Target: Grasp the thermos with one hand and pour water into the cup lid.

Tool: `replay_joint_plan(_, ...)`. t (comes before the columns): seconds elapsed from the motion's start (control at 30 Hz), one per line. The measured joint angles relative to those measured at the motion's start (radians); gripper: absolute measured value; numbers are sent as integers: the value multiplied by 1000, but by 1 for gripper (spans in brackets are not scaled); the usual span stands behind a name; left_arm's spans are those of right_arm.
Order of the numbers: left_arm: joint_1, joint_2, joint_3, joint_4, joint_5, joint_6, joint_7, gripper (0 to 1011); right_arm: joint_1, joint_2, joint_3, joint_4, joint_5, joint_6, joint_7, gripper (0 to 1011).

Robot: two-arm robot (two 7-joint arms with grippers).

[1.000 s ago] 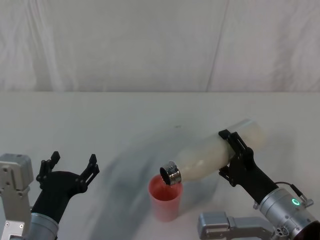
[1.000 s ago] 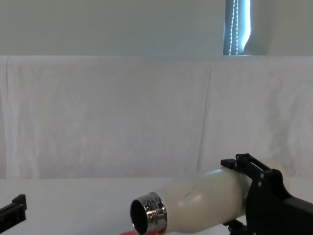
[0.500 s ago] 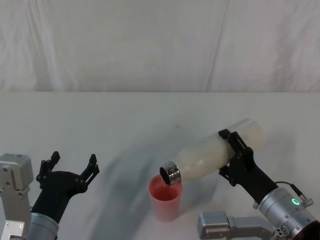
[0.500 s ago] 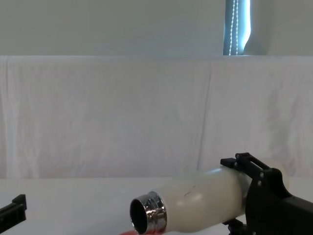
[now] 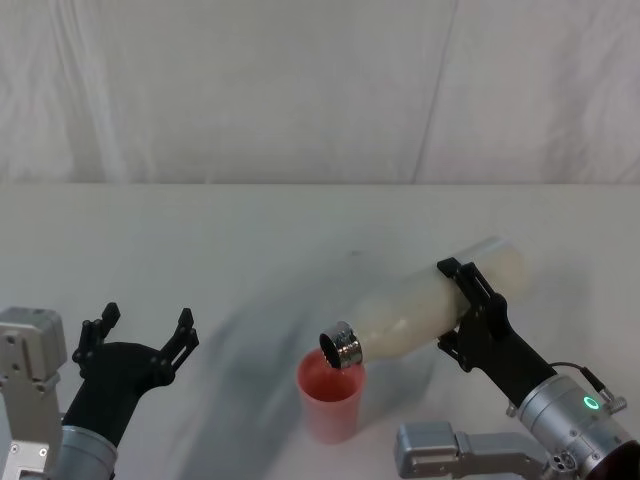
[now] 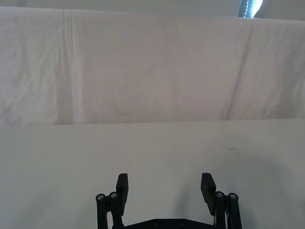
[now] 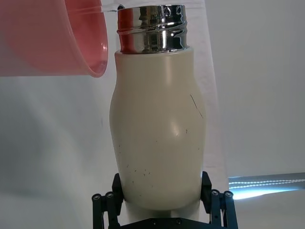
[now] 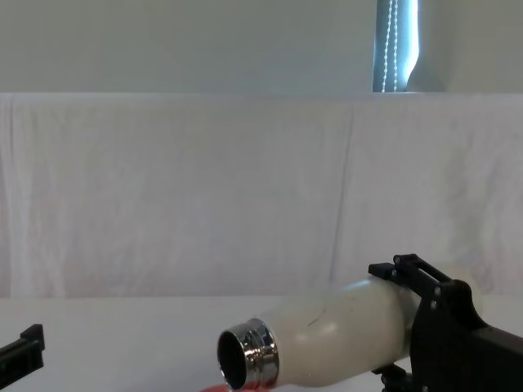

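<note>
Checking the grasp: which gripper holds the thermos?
The right gripper, clamped around the tilted thermos; the left gripper hangs open, empty.

Barely any change: thermos [image 5: 420, 313] tipped the same at the steel neck above cup lid, base end by right gripper [image 5: 463, 310] unmoved in the head view

There are two tools, one at the lower left of the frame [image 5: 140, 335] and one at the lower right [image 5: 462, 310], one thermos [image 5: 425, 312], one cup lid and one desk [image 5: 250, 230].
</note>
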Motion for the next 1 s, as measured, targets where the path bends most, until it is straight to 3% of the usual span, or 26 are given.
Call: replay_joint_plan(1.0, 0, 0, 0, 0, 0, 0, 0, 1001, 4, 1, 2, 3, 1, -1, -2, 962)
